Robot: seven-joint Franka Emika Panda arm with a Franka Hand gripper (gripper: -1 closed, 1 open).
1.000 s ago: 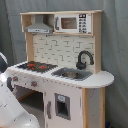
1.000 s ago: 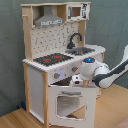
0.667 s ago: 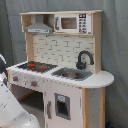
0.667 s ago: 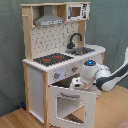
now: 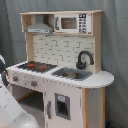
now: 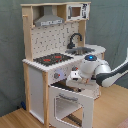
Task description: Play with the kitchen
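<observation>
Kitchen first: in the first exterior view it fills the middle of the picture, standing on the floor before a grey curtain. Its hob with red rings sits toward the first exterior view's left, the sink and black faucet toward its right, the microwave and grey hood up on top. The sink basin looks empty, though I cannot be sure. A cupboard door under the sink is shut. My arm shows only as a pale shape at the bottom left corner.

In the second exterior view the kitchen stands on a wooden floor, and the windowed oven door hangs open, swung outward sideways. My gripper is just below the counter's front edge, above that door; I cannot tell how my fingers are set. The oven's inside is too dark to read. I judge the play well under way, with the door opened and the other parts untouched.
</observation>
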